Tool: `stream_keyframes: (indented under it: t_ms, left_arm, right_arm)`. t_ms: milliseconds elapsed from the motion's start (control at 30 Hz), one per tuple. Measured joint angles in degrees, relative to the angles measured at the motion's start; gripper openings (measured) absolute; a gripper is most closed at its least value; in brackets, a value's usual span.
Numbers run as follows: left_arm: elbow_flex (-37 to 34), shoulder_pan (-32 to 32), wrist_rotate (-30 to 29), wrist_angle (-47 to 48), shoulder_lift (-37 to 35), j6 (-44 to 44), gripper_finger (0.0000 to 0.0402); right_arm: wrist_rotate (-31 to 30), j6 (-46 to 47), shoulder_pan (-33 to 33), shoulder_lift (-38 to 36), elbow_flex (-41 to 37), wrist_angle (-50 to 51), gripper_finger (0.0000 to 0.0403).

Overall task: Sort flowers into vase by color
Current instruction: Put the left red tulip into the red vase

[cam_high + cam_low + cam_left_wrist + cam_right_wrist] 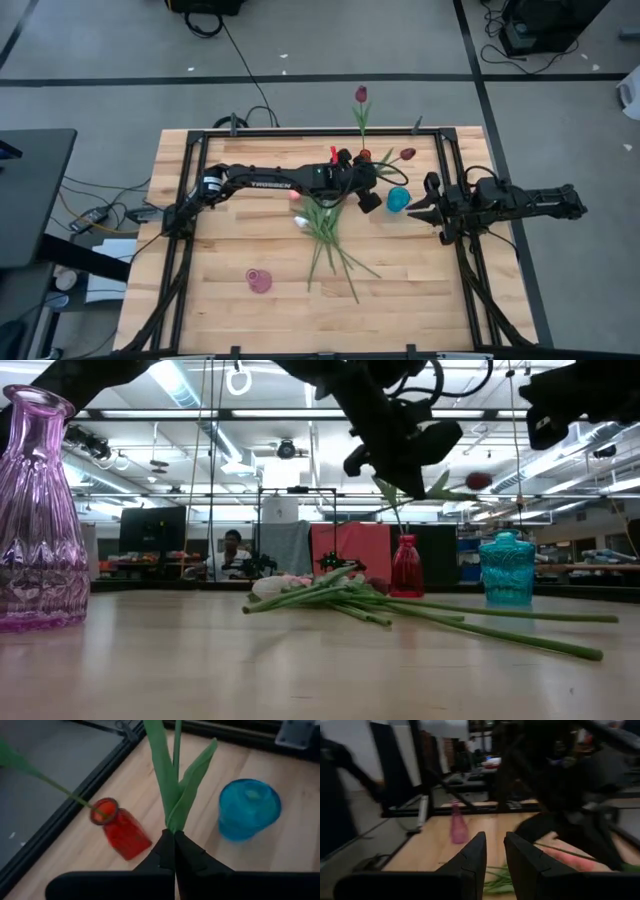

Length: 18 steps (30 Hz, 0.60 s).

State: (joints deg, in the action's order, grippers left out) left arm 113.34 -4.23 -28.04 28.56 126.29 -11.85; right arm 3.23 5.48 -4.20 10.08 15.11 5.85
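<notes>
My left gripper [366,192] hangs over the table's far middle, shut on a dark red tulip [407,154]. Its head [478,481] points toward the right, above the red vase [365,156] and the blue vase [398,200]. The red vase [120,831] holds one dark red tulip [360,94], whose stem leans out over the far edge. A bundle of tulips [328,235] lies flat mid-table. The pink vase [259,280] stands nearer the front. My right gripper [493,854] waits open at the table's right, beside the blue vase. My left gripper pinches the tulip's stem [173,826] between its two shut fingers, just below where the leaves branch off. The fingers cross the stem at a slant. The tulip is lifted clear of the table, lying nearly level with its head toward the table's right; its lower stem is hidden by the gripper.
A black frame [300,131] runs along the table's far edge and down both sides. The red and blue vases stand close together below the held flower. Bare wood [220,240] lies between the bundle and the left side. A person [232,550] sits in the room beyond.
</notes>
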Motion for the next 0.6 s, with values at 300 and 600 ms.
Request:
stream_keyframes:
  t_ms: [300, 600]
  left_arm:
    - [-17.4, -0.81, 4.51, -29.32, -6.13, 3.77, 0.0]
    - [-34.06, -3.58, 4.81, -77.08, -9.14, 13.19, 0.0]
  right_arm:
    - [2.13, 1.03, -2.88, -0.02, 0.0, 0.42, 0.0084]
    - [-4.88, 0.76, -3.66, 0.11, 0.0, -0.72, 0.0084]
